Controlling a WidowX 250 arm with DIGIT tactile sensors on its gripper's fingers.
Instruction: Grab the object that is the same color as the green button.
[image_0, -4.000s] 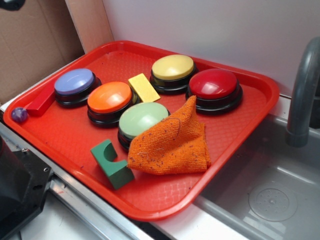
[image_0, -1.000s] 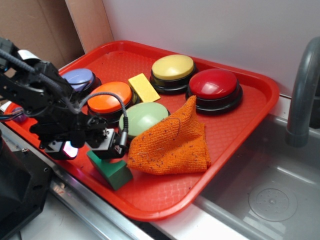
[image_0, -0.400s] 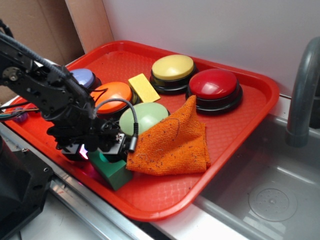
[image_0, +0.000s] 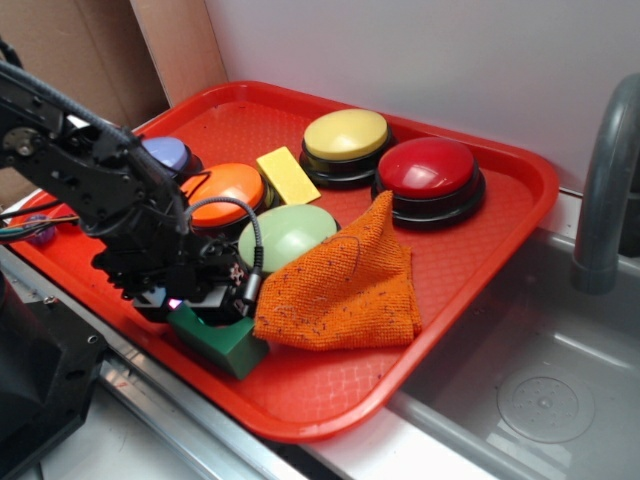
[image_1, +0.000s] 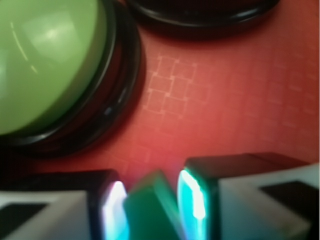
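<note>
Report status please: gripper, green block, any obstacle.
Gripper down, fingers either side of green block; closure unclear. Block on tray. Orange cloth right beside block.

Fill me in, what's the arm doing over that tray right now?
The gripper is down at the near edge of the red tray, straddling the dark green block. The wrist view shows a finger on each side of the block, close in; a firm grip can't be confirmed. The pale green button and orange cloth sit just behind.
</note>
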